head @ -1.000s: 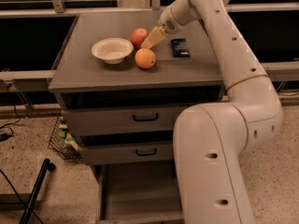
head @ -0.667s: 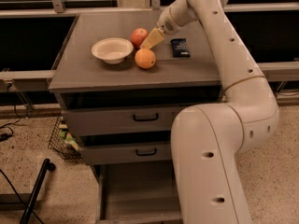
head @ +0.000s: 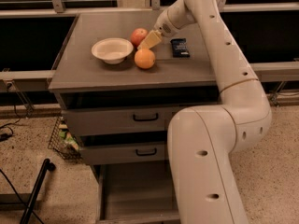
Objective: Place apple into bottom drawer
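The apple (head: 138,35), red with yellowish patches, sits on the grey cabinet top (head: 93,69) behind the white bowl and the orange. My gripper (head: 148,41) with yellowish fingers reaches down from the right, its tips right beside the apple's right side and just above the orange. The bottom drawer (head: 135,192) is pulled open at the base of the cabinet, its flat grey floor showing, partly hidden by my arm.
A white bowl (head: 112,50) sits left of the apple. An evenly orange fruit (head: 145,59) sits in front of it. A dark packet (head: 179,47) lies to the right. Two upper drawers with black handles (head: 145,117) are closed. A black stand leg (head: 37,185) is at lower left.
My arm has shifted slightly; the gripper stays next to the apple. The objects on the cabinet have not moved.
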